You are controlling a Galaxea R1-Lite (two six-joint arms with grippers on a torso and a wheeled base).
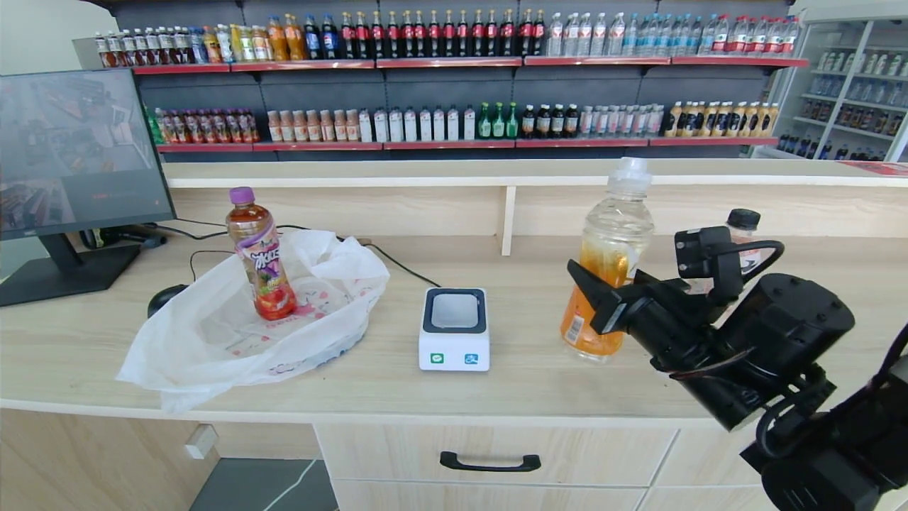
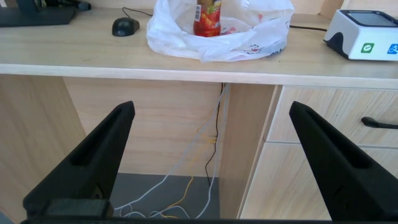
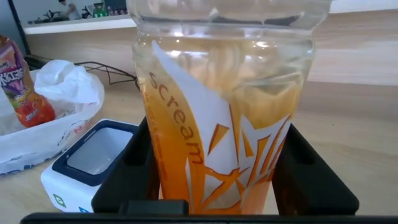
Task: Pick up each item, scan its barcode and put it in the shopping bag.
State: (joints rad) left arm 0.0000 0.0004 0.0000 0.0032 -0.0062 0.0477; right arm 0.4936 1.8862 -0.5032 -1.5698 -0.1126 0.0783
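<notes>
Right wrist view — right claw (image 3: pixel 219 146) grips orange bottle (image 3: pixel 224 74), top cut off; left claw (image 2: pixel 211 112) wide.

White lettering climbs the orange label of the drink bottle (image 3: pixel 217 155), and a small barcode patch (image 1: pixel 573 329) sits low on its side. The red juice bottle (image 1: pixel 261 255) standing in the shopping bag (image 1: pixel 191 341) wears bold characters on its label. The bag carries faint pink print, too small to read. The scanner (image 1: pixel 455 330) has a green icon (image 1: pixel 437 358) and a blue icon (image 1: pixel 472 358) on its front.
</notes>
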